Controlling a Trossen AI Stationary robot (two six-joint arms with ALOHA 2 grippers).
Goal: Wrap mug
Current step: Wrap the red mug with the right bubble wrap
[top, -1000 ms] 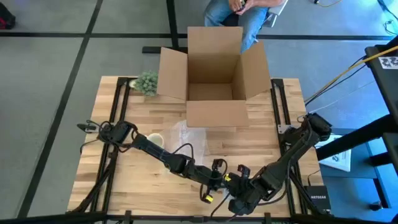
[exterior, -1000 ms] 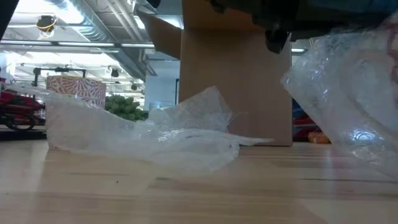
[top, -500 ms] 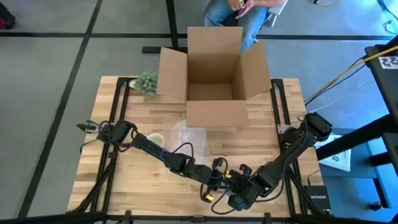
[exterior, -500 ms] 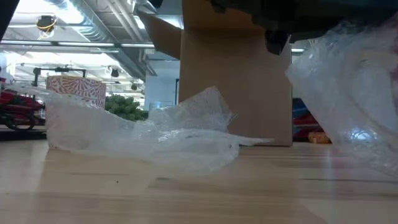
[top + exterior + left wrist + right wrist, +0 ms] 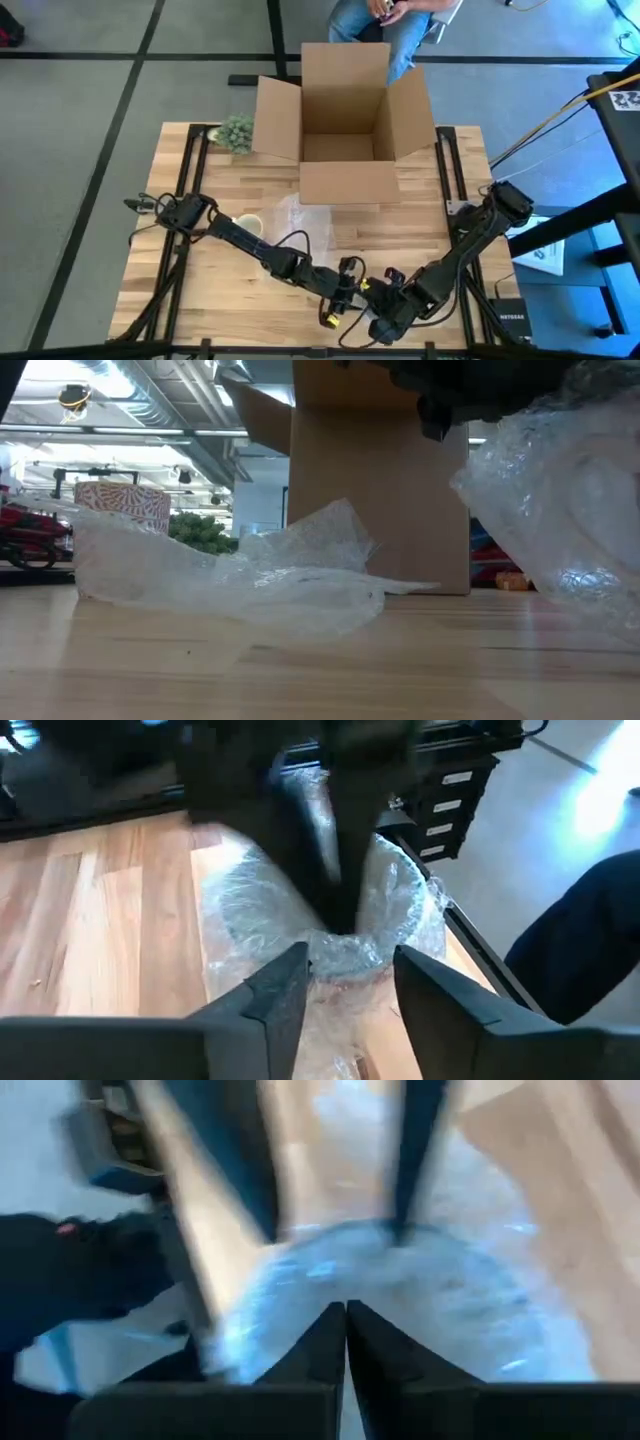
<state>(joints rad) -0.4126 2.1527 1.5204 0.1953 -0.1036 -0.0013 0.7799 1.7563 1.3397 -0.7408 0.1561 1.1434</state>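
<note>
A round, hollow bundle of bubble wrap (image 5: pixel 400 890) hangs near the table's front edge; it also shows large in the low view as the bundle (image 5: pixel 560 500). Something reddish shows through the wrap, but the mug itself is hidden. My left gripper (image 5: pixel 348 985) has its fingers on either side of the bundle and holds it, and appears as the left gripper (image 5: pixel 352 290) in the high view. My right gripper (image 5: pixel 346 1315), shut, meets the bundle from the opposite side, at the right gripper (image 5: pixel 376 302) from above. A second loose sheet of bubble wrap (image 5: pixel 305 222) lies flat mid-table. My left gripper pinches the bundle's near end (image 5: pixel 345 968) between its two fingers, wrap bunched in the gap. The bundle's open mouth faces away from the wrist. My right gripper has its shut fingers (image 5: pixel 340 870) reaching into the bundle's open mouth against the wrap; whether any wrap is caught between them cannot be told.
An open cardboard box (image 5: pixel 345 120) stands at the table's far middle, a small green plant (image 5: pixel 237 130) to its left. A red-and-white patterned cup (image 5: pixel 120 510) stands at the left behind the loose sheet. A person (image 5: pixel 390 20) sits beyond the box.
My right gripper has moved a little toward the table's left, closer in on the left gripper. The bundle between them has shifted and its wrap has changed shape in the low view.
</note>
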